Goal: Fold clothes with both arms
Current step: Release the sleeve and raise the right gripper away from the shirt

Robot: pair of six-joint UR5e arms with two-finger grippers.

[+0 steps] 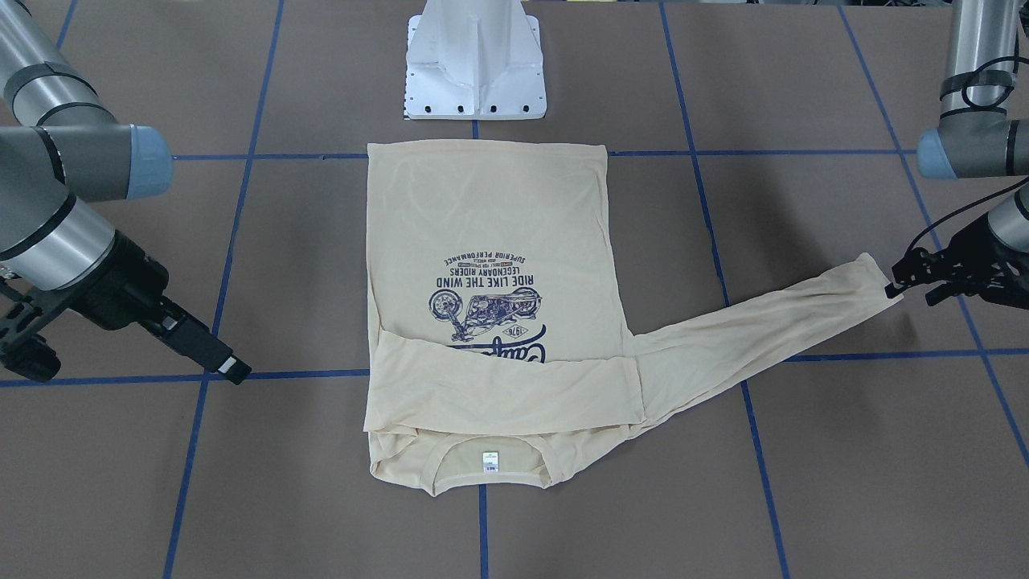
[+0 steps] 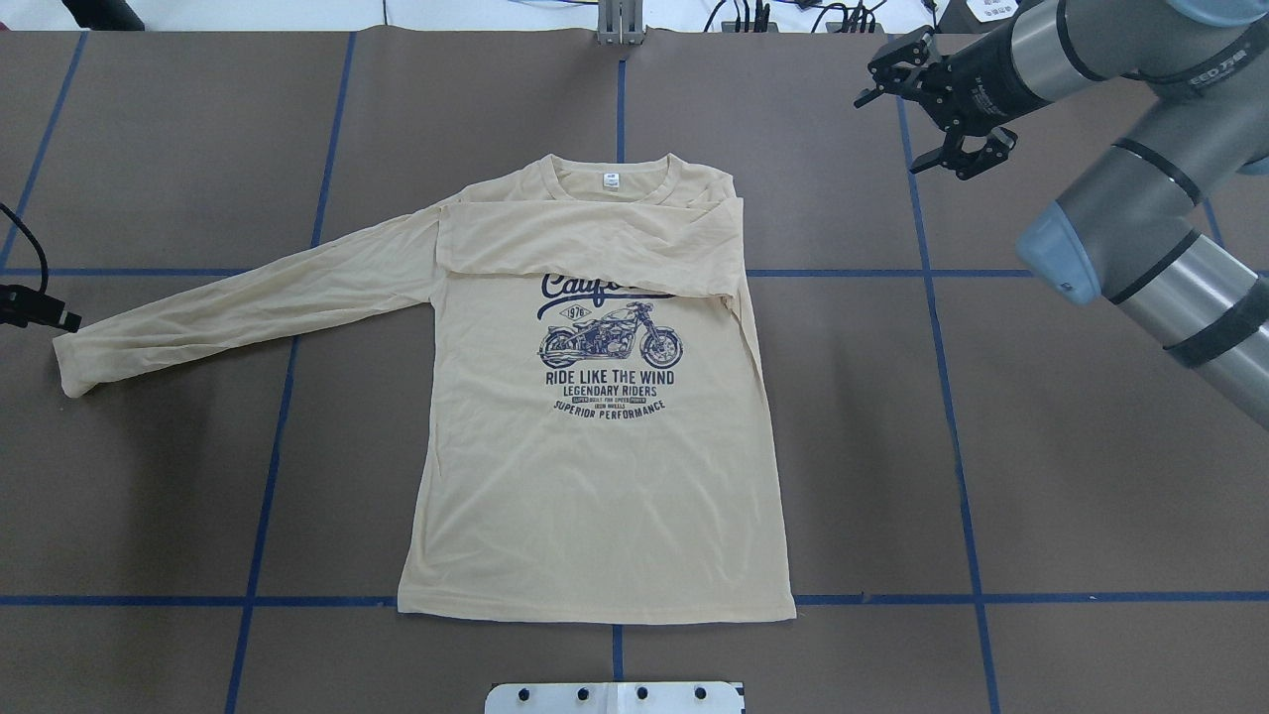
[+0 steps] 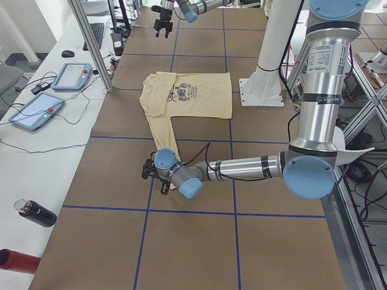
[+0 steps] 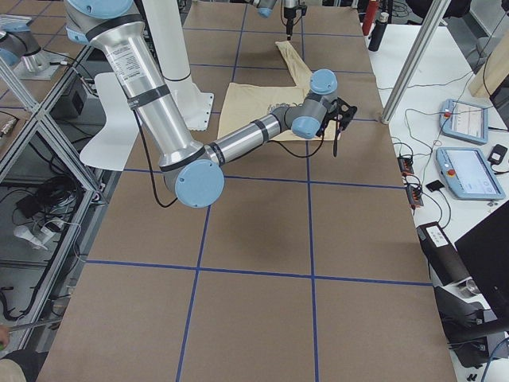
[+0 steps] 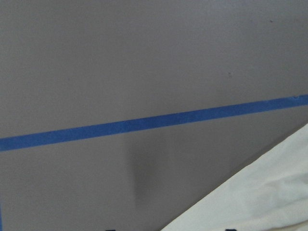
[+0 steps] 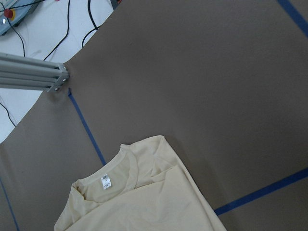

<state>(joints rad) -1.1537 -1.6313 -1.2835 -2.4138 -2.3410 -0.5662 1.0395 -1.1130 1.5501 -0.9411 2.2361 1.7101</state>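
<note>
The cream-yellow T-shirt (image 2: 605, 466) lies flat, print up, at the table's middle, collar and white label (image 2: 608, 180) on the far side from the robot. One sleeve is folded across the chest (image 2: 595, 243) and covers part of the "California" print. The other sleeve (image 2: 248, 307) stretches out to my left, ending in its cuff (image 2: 74, 362). My left gripper (image 1: 907, 291) is right at that cuff, jaws apart; the left wrist view shows the cuff's edge (image 5: 260, 192) at lower right. My right gripper (image 2: 887, 137) is open and empty, above the table beyond the collar's right side.
The white pedestal base (image 1: 476, 72) stands at the shirt's hem side. Blue tape lines (image 2: 952, 416) grid the brown table. A metal post (image 3: 91, 42) and a bench with tablets (image 3: 72, 75) border the far edge.
</note>
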